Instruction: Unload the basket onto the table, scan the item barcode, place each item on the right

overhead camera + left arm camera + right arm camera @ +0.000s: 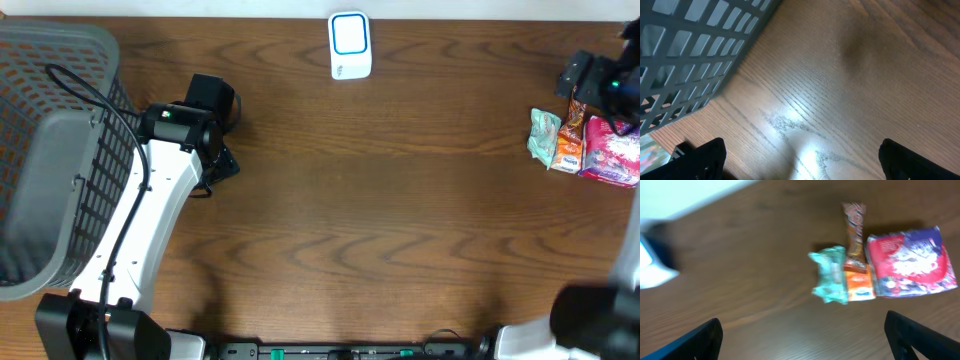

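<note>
Three snack items lie together at the table's right edge: a teal packet point(545, 135) point(830, 275), an orange packet point(569, 148) point(858, 280) with a thin orange-brown wrapper point(854, 227) behind it, and a red-and-purple pack point(612, 152) point(912, 262). No barcode is readable on any of them. The white scanner with a blue window point(350, 45) stands at the back centre. My right gripper point(600, 85) point(802, 335) hovers over the packets, open and holding nothing. My left gripper point(215, 130) point(800, 160) is open over bare wood beside the basket.
A grey mesh basket point(50, 150) point(690, 50) fills the left side, with the left arm and its cable right beside it. The scanner shows as a white blur point(650, 265) at the left edge of the right wrist view.
</note>
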Robot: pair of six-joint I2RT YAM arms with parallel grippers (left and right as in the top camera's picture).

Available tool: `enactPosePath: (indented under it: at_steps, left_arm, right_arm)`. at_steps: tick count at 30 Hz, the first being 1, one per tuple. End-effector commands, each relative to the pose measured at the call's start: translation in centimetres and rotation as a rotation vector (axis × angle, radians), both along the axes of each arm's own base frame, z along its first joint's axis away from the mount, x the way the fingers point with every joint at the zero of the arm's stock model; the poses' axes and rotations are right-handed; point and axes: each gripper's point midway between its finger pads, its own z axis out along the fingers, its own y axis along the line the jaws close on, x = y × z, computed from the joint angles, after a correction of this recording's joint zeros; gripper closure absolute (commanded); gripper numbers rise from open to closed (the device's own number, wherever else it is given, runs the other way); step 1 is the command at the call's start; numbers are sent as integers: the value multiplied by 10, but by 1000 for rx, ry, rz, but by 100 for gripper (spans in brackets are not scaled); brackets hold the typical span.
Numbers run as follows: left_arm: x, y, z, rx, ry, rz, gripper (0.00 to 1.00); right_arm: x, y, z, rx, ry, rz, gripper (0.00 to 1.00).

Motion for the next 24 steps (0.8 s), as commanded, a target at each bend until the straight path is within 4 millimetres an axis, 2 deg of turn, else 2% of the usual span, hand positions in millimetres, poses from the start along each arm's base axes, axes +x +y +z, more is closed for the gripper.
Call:
enactPosePath:
  at_steps: [1, 3, 6, 16, 24]
  left_arm:
    - [-1, 1, 0, 3, -2, 14, 2]
    - [-1, 1, 0, 3, -2, 14, 2]
    - [-1, 1, 0, 3, -2, 14, 2]
    - [-1, 1, 0, 3, -2, 14, 2]
    - [-1, 1, 0, 3, -2, 14, 2]
  right_arm:
    - [-27, 36, 43, 77, -98, 79, 1]
    - [-47, 47, 52, 73, -92, 98, 1]
    - [-76, 70, 53, 60, -63, 164, 1]
    - [-141, 121, 20, 59, -142, 293, 1]
    - [-189, 134, 2, 54, -301, 288, 1]
